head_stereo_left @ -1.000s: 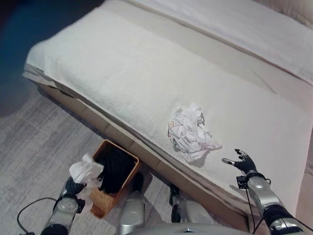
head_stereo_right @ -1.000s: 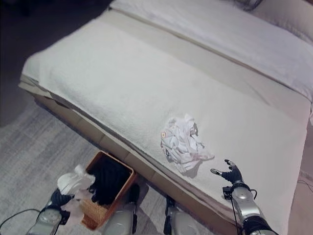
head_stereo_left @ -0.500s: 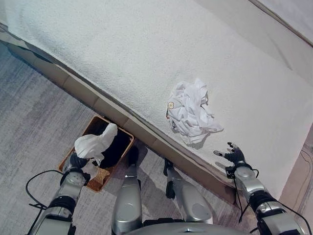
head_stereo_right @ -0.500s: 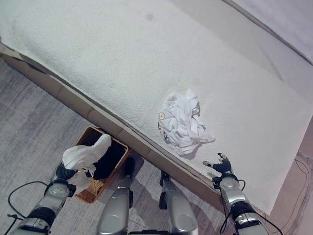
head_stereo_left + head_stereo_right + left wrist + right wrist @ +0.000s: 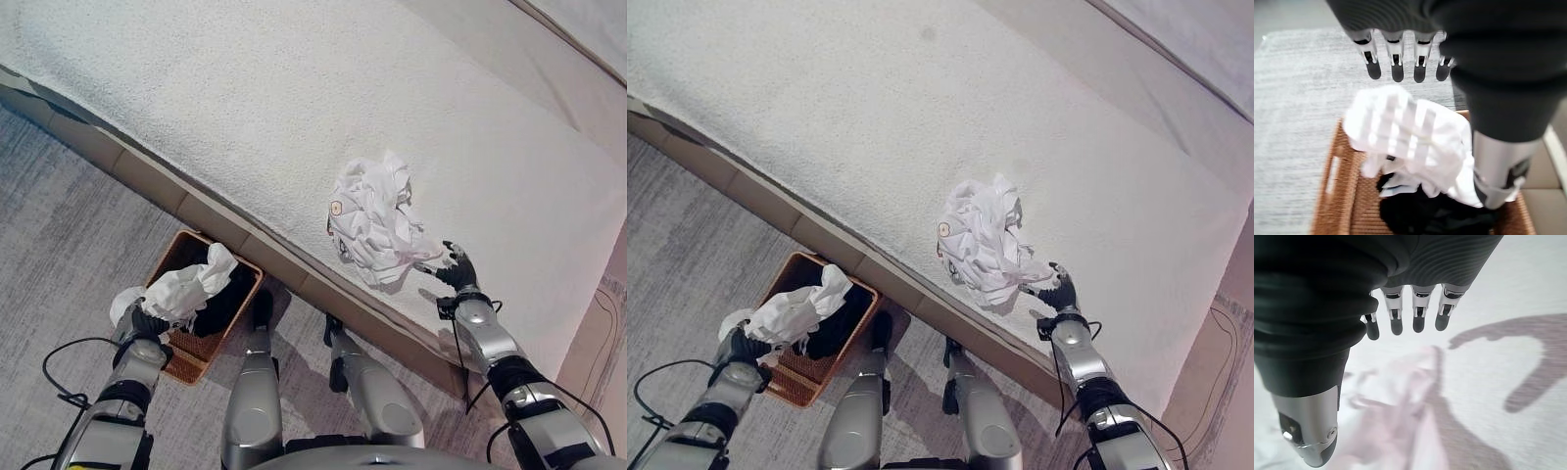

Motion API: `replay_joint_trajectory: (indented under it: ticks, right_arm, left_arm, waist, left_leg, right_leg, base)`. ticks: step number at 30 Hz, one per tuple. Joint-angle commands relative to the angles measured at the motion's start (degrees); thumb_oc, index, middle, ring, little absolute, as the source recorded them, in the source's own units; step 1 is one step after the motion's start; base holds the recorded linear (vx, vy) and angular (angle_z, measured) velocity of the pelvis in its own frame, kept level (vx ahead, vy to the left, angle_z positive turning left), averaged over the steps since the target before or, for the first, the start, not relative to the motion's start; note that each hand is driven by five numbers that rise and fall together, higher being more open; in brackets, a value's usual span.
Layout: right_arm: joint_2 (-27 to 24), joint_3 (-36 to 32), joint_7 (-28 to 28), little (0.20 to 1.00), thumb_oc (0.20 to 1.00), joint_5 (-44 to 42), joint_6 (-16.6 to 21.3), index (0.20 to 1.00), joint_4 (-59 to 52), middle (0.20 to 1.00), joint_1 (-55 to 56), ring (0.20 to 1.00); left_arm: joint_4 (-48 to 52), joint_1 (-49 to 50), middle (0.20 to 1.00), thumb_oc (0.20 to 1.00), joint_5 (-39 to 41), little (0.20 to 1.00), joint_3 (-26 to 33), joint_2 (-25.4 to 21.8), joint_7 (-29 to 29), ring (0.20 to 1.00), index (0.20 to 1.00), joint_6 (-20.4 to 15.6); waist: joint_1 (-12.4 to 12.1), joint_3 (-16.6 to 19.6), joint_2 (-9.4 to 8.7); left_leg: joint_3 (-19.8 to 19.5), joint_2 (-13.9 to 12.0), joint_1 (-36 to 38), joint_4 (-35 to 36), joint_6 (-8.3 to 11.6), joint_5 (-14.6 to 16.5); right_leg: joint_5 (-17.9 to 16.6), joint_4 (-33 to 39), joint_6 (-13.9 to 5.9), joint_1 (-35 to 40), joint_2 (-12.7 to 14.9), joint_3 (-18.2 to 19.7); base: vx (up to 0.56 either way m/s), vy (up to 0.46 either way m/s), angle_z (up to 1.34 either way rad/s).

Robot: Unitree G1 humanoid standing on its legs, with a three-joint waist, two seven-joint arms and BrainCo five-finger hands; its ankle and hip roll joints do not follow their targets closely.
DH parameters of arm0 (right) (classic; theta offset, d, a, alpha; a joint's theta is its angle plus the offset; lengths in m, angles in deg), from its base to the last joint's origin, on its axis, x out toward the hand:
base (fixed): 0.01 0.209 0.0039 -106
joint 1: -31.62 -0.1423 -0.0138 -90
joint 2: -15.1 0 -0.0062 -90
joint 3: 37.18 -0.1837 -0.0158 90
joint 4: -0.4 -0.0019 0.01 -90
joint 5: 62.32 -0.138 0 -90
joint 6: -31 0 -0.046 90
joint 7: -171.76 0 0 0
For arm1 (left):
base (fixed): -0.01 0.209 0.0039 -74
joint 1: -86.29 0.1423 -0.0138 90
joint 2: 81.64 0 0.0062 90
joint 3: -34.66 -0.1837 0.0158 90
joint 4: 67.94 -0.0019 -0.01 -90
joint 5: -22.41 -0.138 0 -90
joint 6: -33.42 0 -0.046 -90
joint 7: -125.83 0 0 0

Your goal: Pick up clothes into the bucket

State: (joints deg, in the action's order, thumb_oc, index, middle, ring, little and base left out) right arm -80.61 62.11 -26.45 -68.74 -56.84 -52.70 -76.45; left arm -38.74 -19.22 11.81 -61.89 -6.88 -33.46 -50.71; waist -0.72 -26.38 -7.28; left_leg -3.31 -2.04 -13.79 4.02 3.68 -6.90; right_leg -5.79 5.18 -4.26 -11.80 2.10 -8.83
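A home bedroom: a wide bed (image 5: 255, 108) under a white textured cover fills the upper frame, grey carpet (image 5: 59, 245) and a wicker laundry basket (image 5: 171, 362) at lower left.

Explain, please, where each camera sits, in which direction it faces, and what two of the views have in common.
Left eye view: on the head, looking down at the bed, the white garment and the wicker basket; both arms enter from below.
Right eye view: beside it, same scene.
Left wrist view: along the open left hand, over white cloth lying in the basket.
Right wrist view: along the open right hand, toward the garment.
Shared: the basket shows in the eye views and the left wrist view.
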Motion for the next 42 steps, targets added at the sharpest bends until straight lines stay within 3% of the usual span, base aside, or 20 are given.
replay_joint_trajectory:
  ticks: [1, 5, 9, 23, 29, 31, 37, 39, 40, 42]
  right_arm:
    - [-4.76, -2.97, -2.95, 1.000, 1.000, -1.39, 2.98, 1.000, -7.31, 1.000, 0.91, 1.000]
    - [-5.74, -3.85, -3.68, 1.000, 1.000, -0.72, 3.41, 1.000, -9.50, 1.000, 0.07, 1.000]
    - [-7.10, -3.62, -4.76, 1.000, 1.000, 0.47, 2.16, 1.000, -6.87, 1.000, -3.53, 1.000]
    - [-12.55, 12.16, -2.90, 1.000, 1.000, 7.35, -4.63, 1.000, 27.63, 1.000, -31.55, 1.000]
    - [-13.86, 15.58, -0.56, 1.000, 1.000, 9.36, -5.15, 1.000, 30.61, 1.000, -35.00, 1.000]
    - [-14.38, 16.26, 0.17, 1.000, 1.000, 9.52, -5.33, 1.000, 32.60, 1.000, -36.16, 1.000]
    - [-16.75, 18.21, 0.62, 1.000, 1.000, 8.37, -4.77, 1.000, 31.69, 1.000, -39.81, 1.000]
    - [-17.46, 18.64, 0.67, 1.000, 1.000, 7.95, -4.50, 1.000, 31.02, 1.000, -39.97, 1.000]
    - [-17.73, 18.66, 0.61, 0.849, 0.849, 7.77, -4.37, 0.849, 30.53, 0.849, -39.97, 0.849]
    - [-18.11, 18.91, 0.57, 0.256, 0.256, 7.76, -4.20, 0.256, 30.36, 0.256, -40.22, 0.256]
  left_arm:
    - [-3.48, 2.11, 1.000, 1.000, -2.53, 1.000, 1.11, -0.20, -0.25, 1.000, 1.000, 1.36]
    - [-2.34, 4.69, 1.000, 1.000, -1.34, 1.000, 1.97, 0.85, -0.55, 1.000, 1.000, 0.53]
    - [2.95, 7.32, 1.000, 1.000, 5.76, 1.000, 2.57, 3.96, 0.09, 1.000, 1.000, -2.44]
    - [15.51, 5.54, 1.000, 1.000, 12.17, 1.000, -8.86, 9.98, 1.89, 1.000, 1.000, -6.72]
    - [21.44, 4.77, 1.000, 1.000, 13.17, 1.000, -10.49, 10.22, 2.29, 1.000, 1.000, -7.60]
    - [22.49, 4.67, 1.000, 1.000, 13.57, 1.000, -11.45, 10.54, 2.09, 1.000, 1.000, -7.71]
    - [27.35, 2.99, 1.000, 1.000, 15.13, 1.000, -13.31, 10.18, 1.98, 1.000, 1.000, -8.34]
    - [29.02, 2.61, 1.000, 1.000, 15.45, 1.000, -13.94, 10.03, 1.97, 1.000, 1.000, -8.61]
    - [30.29, 2.50, 1.000, 1.000, 15.55, 1.000, -14.09, 10.00, 1.87, 1.000, 1.000, -8.71]
    - [30.88, 2.30, 1.000, 1.000, 15.66, 1.000, -14.62, 10.04, 1.84, 1.000, 1.000, -8.74]
  waist:
    - [0.49, 2.15, -0.07]
    - [0.01, 2.17, 0.72]
    - [-0.99, 1.57, 2.22]
    - [-3.66, -3.41, 7.47]
    - [-3.40, -3.42, 8.34]
    - [-3.54, -3.42, 8.74]
    - [-3.49, -3.42, 11.02]
    - [-3.35, -3.42, 11.45]
    - [-3.21, -3.42, 11.51]
    - [-3.06, -3.42, 11.49]
  left_leg:
    - [0.52, 1.27, -1.38, -1.41, -1.59, 0.91]
    - [0.35, 1.51, -1.33, -1.24, -1.62, 0.84]
    - [-0.38, 2.04, -2.22, -1.30, -1.67, 0.44]
    - [-1.97, 3.54, -10.24, -1.52, -1.20, -2.49]
    - [-2.28, 3.94, -15.27, -3.38, -1.12, -2.22]
    - [-2.41, 4.27, -17.55, -5.62, -1.33, -1.50]
    - [-3.18, 6.53, -28.01, -14.23, -2.38, 0.36]
    - [-4.16, 7.73, -29.62, -17.21, -2.41, 2.72]
    - [-4.13, 8.15, -31.46, -19.31, -2.59, 3.41]
    - [-4.00, 8.58, -34.10, -23.41, -2.83, 4.83]
  right_leg:
    - [-2.48, -2.12, -2.78, -3.32, 2.18, -0.48]
    - [-2.42, -2.03, -2.72, -3.26, 2.33, -0.72]
    - [-2.53, -2.20, -2.62, -3.77, 2.67, -1.21]
    - [-4.28, -2.78, -2.18, -11.05, 3.13, -2.19]
    - [-4.18, -3.65, -1.90, -15.56, 3.26, -1.91]
    - [-3.48, -5.49, -1.63, -17.79, 3.53, -1.66]
    - [3.50, -21.32, 0.66, -30.86, 5.22, -0.67]
    - [6.79, -26.35, 0.62, -33.09, 5.70, 0.43]
    - [7.51, -28.53, 0.78, -34.74, 6.21, 0.51]
    - [8.21, -31.45, 0.98, -36.60, 6.79, 0.99]
  base:
    - [0.00, 0.000, 0.00]
    - [0.00, 0.000, 0.00]
    - [-0.01, -0.004, 0.04]
    - [-0.04, -0.024, 0.09]
    - [-0.02, -0.027, 0.04]
    - [-0.02, 0.001, 0.00]
    - [-0.03, 0.027, 0.09]
    - [0.05, -0.012, 0.38]
    - [-0.02, 0.002, 0.34]
    - [-0.02, 0.005, 0.25]
